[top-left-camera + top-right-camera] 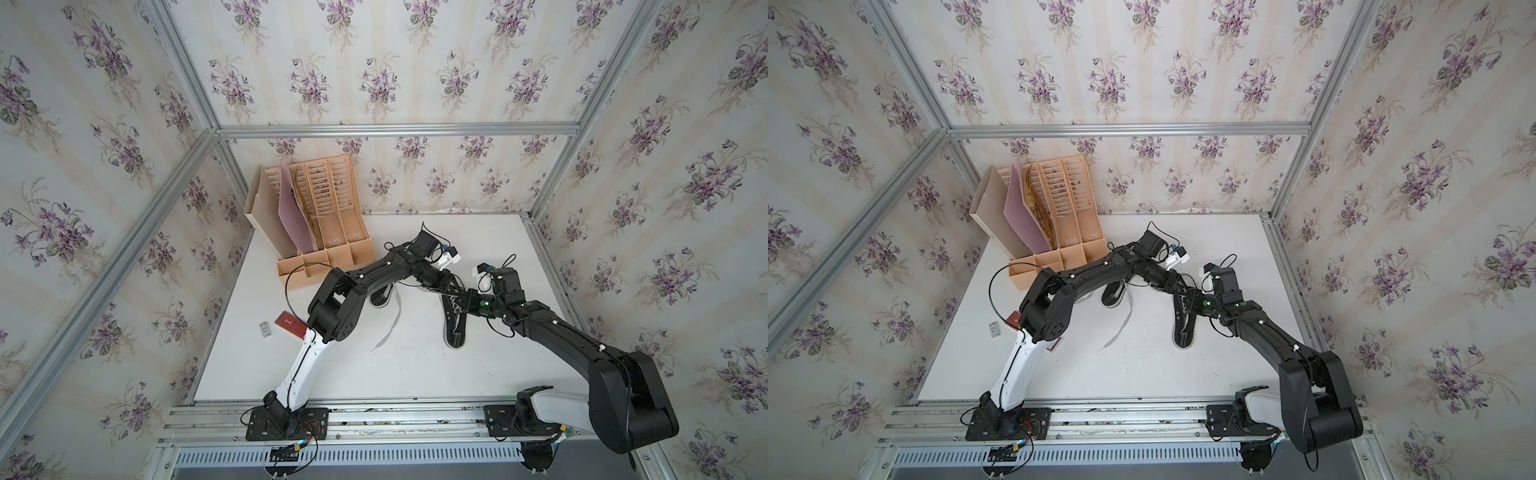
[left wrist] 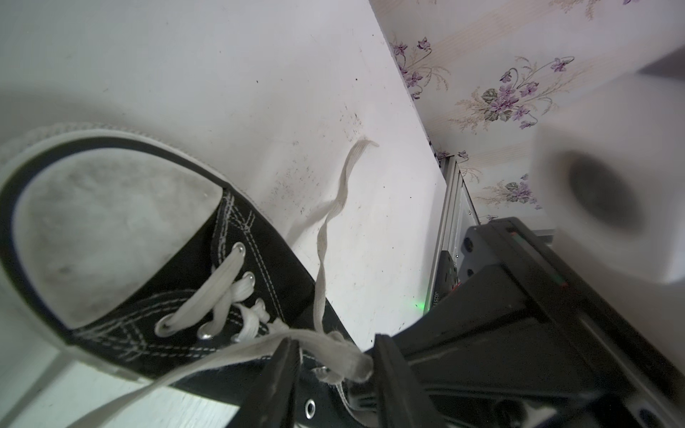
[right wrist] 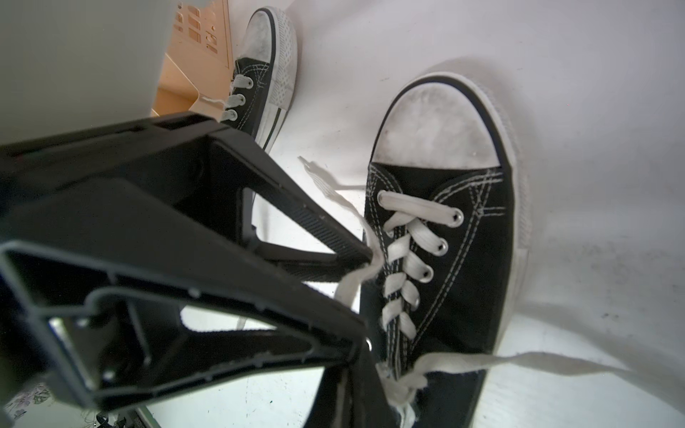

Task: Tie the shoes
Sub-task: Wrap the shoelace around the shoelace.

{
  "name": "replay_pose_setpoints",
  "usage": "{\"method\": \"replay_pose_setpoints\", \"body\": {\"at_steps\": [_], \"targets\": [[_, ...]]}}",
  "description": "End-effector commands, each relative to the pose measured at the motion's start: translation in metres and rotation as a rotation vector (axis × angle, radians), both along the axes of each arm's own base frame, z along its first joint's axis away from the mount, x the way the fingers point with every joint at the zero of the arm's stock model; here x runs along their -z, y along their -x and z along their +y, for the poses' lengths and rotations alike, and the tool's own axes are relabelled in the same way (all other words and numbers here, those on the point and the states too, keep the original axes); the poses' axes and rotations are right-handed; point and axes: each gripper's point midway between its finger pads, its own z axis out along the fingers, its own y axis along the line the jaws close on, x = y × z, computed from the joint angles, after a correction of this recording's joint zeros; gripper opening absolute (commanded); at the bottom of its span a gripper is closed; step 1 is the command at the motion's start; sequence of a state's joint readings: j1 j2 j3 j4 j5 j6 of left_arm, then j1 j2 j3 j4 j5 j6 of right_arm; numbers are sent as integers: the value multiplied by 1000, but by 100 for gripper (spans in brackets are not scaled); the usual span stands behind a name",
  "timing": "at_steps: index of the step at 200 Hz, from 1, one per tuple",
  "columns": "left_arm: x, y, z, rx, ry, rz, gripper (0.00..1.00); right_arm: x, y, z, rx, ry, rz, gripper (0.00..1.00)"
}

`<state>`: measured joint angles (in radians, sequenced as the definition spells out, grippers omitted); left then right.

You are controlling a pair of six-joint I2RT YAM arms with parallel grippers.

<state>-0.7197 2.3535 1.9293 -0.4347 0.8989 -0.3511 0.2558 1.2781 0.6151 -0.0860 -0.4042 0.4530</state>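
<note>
The sneaker (image 1: pixel 455 328) lies flat on the white surface (image 1: pixel 415 374), right of centre, directly beneath the spot where the two arms meet. The left claw (image 3: pixel 367 296) hangs over the collar end of its lacing with the fingers apart. A strand of the white lace (image 3: pixel 354 285) runs down through the gap between them, touching one fingertip but not pinched. The right claw (image 3: pixel 365 357) sits just beside the left one at the same end of the eyelets. It is clenched on a bunched part of the lace, and a flat strand trails from there across the black canvas and out over the surface. In the left wrist view another free strand snakes away from the sneaker along the surface, its frayed tip well apart from both claws. The second sneaker (image 3: pixel 267 66) rests farther toward the left arm's side. That arm largely covers it in both top views, and it lies near the tan file organizer (image 1: pixel 328 232) standing in the back corner. A long loose lace (image 1: pixel 392 324) lies slack on the surface between the two sneakers.
</note>
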Motion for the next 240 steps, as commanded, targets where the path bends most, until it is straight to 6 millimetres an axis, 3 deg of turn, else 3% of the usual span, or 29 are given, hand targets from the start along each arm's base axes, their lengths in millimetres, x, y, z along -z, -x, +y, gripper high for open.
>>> {"method": "replay_pose_setpoints", "body": {"at_steps": [1, 63, 99, 120, 151, 172, 197, 240], "targets": [[-12, 4, 0, 24, 28, -11, 30, -6, -7, -1, 21, 0, -25, 0], [-15, 3, -1, 27, 40, -9, 12, -7, -7, -2, 16, 8, -24, 0], [-17, 0, 7, 5, 15, -31, 4, -14, 2, -12, 46, 41, 4, 32], [-18, -3, 17, -20, 1, -35, 3, -14, 12, -35, 124, 94, 58, 41], [-20, 2, 29, -23, -11, -35, 3, -9, 20, -97, 394, 89, 177, 51], [-22, 10, 34, -14, -15, -25, 3, 1, 25, -126, 541, 142, 266, 60], [-24, 14, 39, -2, -29, -38, 4, 17, 22, -140, 616, 209, 337, 67], [-21, 16, 37, 13, -23, -14, 5, 45, 3, -151, 694, 240, 385, 65]]}}
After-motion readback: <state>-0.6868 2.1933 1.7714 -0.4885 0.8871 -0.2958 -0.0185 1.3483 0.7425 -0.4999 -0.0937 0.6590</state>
